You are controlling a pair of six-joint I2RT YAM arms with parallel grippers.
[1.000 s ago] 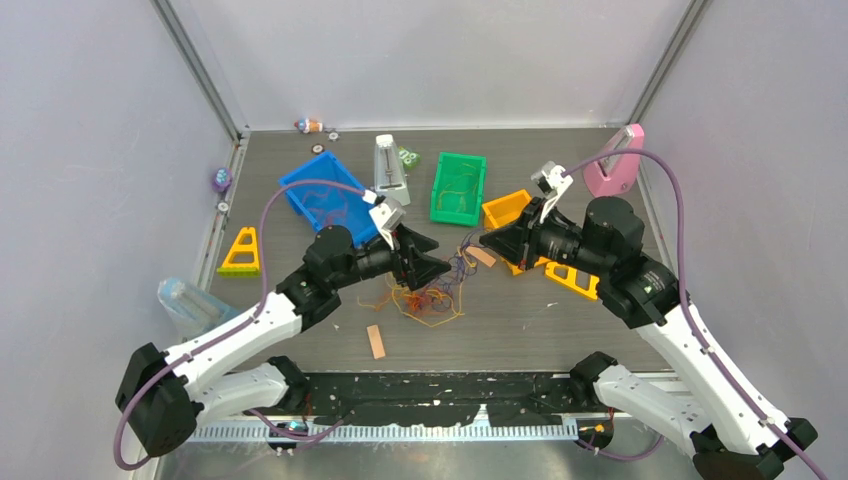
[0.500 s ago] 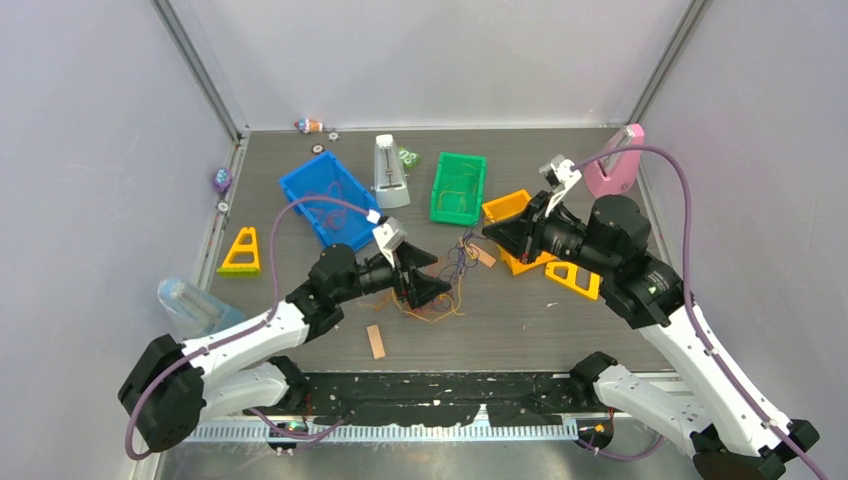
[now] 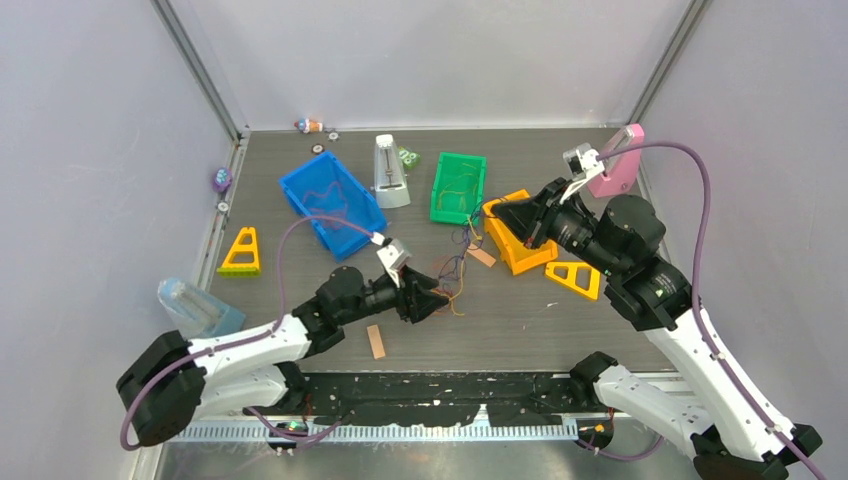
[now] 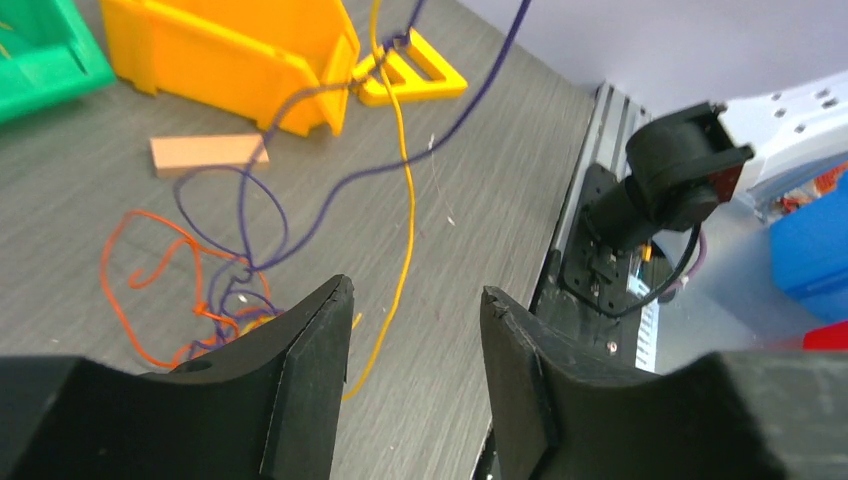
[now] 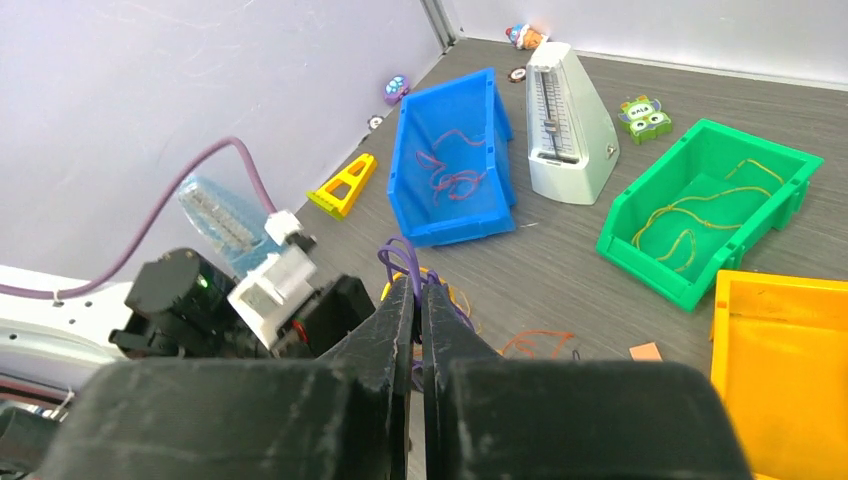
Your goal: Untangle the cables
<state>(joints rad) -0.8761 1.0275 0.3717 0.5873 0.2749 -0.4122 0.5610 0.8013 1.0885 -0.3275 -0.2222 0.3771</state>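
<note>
— Whereabouts of the cables?
— Loose on the table, mid-workspace, just beside the left gripper, off toward its left finger. Strung up and rightward from there: purple strand and yellow strand, into the right gripper.
— Fingers?
— Left: spread, gripping nothing, yellow strand hanging just past the gap. Right: pressed together, pinching the purple loop, raised by the orange bin.
— Axis to work along?
— Tangle to right gripper. Nearer the left; probably best pinned there.
</note>
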